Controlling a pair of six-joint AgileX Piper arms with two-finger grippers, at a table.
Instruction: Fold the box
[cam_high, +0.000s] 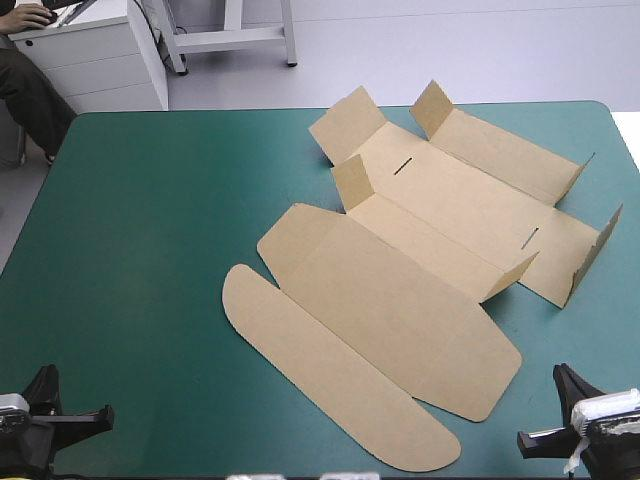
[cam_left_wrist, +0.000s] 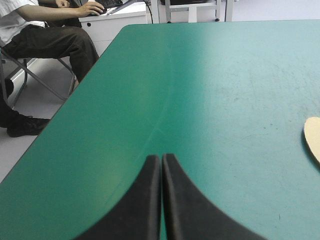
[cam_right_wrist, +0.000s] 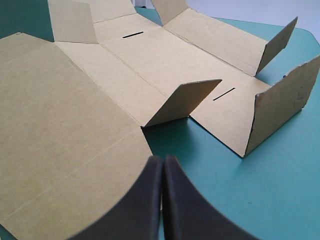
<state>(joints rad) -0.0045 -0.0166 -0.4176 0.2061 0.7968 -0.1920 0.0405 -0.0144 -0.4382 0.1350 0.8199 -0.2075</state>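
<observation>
**Left wrist view.** The left pincer (cam_left_wrist: 161, 159) is fully closed. Its two black fingers meet in one pointed arch, and nothing is clamped between them. It sits low over the teal-green cover (cam_left_wrist: 210, 85) of the counter (cam_left_wrist: 100, 75) and points toward the counter's far left corner. One rounded brown edge of the box (cam_left_wrist: 312, 137) shows off to the side, well apart from the fingers.

**Right wrist view.** The right pincer (cam_right_wrist: 162, 160) is also fully closed and grips nothing.
- Its tips hang over the bare cover, to the right of the flat lid panel (cam_right_wrist: 60, 120). The tips do not touch the board.
- Just ahead of the tips, a small side flap (cam_right_wrist: 185, 102) stands tilted up.
- Beyond the flap lies the base panel (cam_right_wrist: 165, 60), cut with two narrow slots (cam_right_wrist: 223, 93).
- An end wall (cam_right_wrist: 282, 102) stands nearly upright beside the base panel.
- A long far wall (cam_right_wrist: 220, 40) is partly raised on the side away from the pincer.

**High view.** The box lies unfolded, right of the counter's centre. It runs diagonally from the near edge toward the far right corner.
- The rounded tuck flap (cam_high: 330, 385) and the lid panel lie flat, nearest the robot.
- The tray section beyond them has its flaps and walls partly raised.
- The left arm sits at the near left corner, well apart from the box.
- The right arm sits at the near right corner, near the lid panel's end but apart from it.
</observation>
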